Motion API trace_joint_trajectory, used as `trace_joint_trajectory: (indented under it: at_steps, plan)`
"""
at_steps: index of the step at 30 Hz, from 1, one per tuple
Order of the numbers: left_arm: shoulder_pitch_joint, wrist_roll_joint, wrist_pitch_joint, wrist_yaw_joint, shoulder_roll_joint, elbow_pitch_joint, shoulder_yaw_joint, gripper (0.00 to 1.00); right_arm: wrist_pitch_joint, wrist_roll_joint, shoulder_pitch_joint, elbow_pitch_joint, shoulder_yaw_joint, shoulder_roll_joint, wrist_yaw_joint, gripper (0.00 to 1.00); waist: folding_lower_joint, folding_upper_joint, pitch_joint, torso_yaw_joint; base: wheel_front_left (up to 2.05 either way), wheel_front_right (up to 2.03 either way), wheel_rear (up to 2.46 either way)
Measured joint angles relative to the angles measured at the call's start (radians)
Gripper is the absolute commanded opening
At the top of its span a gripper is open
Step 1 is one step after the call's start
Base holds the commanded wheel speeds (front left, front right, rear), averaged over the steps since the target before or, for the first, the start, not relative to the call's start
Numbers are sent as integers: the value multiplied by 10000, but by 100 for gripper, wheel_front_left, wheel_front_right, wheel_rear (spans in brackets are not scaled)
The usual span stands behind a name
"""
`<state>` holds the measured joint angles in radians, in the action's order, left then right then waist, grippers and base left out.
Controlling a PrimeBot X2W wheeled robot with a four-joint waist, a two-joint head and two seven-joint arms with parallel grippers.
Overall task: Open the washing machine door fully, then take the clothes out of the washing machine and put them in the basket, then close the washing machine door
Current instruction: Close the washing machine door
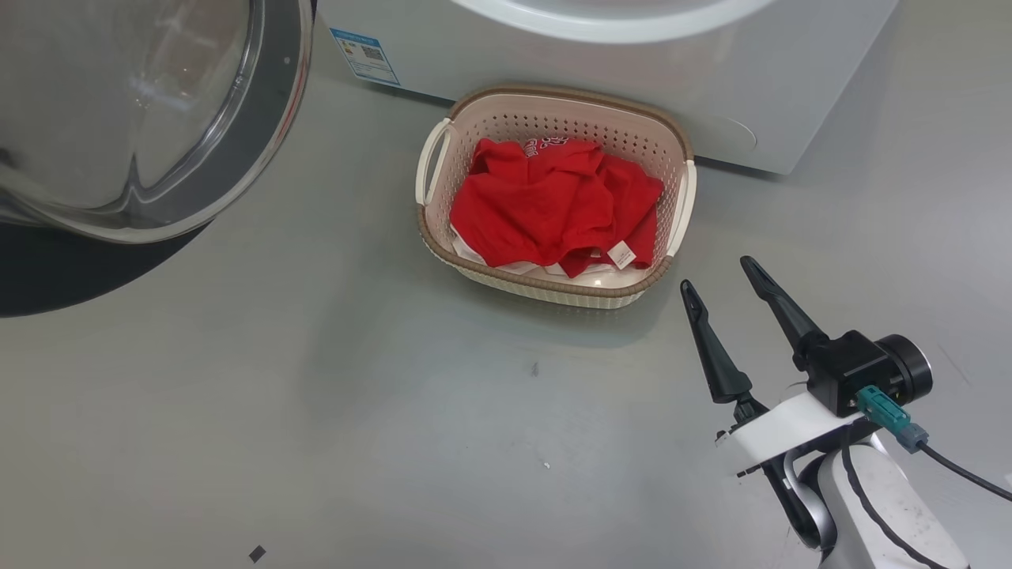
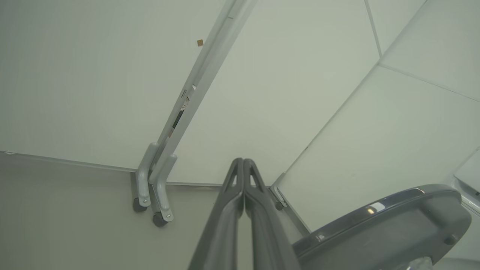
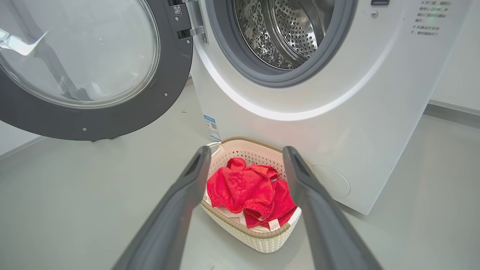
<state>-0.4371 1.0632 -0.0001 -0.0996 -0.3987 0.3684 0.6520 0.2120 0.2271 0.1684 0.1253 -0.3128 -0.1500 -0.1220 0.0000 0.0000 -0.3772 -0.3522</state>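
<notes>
Clothes (image 1: 553,201) lying in basket (image 1: 553,99), soft, light. Washing machine door (image 3: 172,86) hanging open, rigid, hinged; probably pushing best on rim opposite hinge. Right pincer (image 1: 716,274) gaping wide, empty; left pincer (image 2: 243,160) pressed together, empty.

Red clothes (image 1: 553,209), cream perforated basket (image 1: 506,122)

You've got pale grey floor (image 1: 316,411) w/ few dark specks (image 1: 535,368). Ahead of L pincer (image 2: 243,161): white wall panels (image 2: 75,75), grey post (image 2: 195,82) on two caster feet (image 2: 159,219), view-left of its tips.
</notes>
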Motion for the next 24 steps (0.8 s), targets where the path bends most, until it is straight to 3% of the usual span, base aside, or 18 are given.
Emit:
trace_joint_trajectory:
  at_steps: [4, 10, 19, 24]
  plan:
    - [-599, 953, 525, 242, -105, 709, 520, 0, 2, 0, 80, -25, -79, 15, 0, 100, 0, 0, -85, 151, 0, 0, 0]
    - [-1102, 1534, 988, 506, -420, 1384, 932, 0, 2, -2, 104, -82, -75, 4, 0, 100, 0, 0, -229, 278, 0, 0, 0]
    - [-2397, 3057, 2067, 1338, -378, 2788, 1613, 0, 4, -12, 249, -107, -71, 4, 0, 100, 0, 0, -370, 399, 0, 0, 0]
    - [-2667, 3471, 2700, 1549, -337, 3145, 1584, 0, 8, -13, 267, -102, -73, 6, 0, 100, 0, 0, -371, 427, 0, 0, 0]
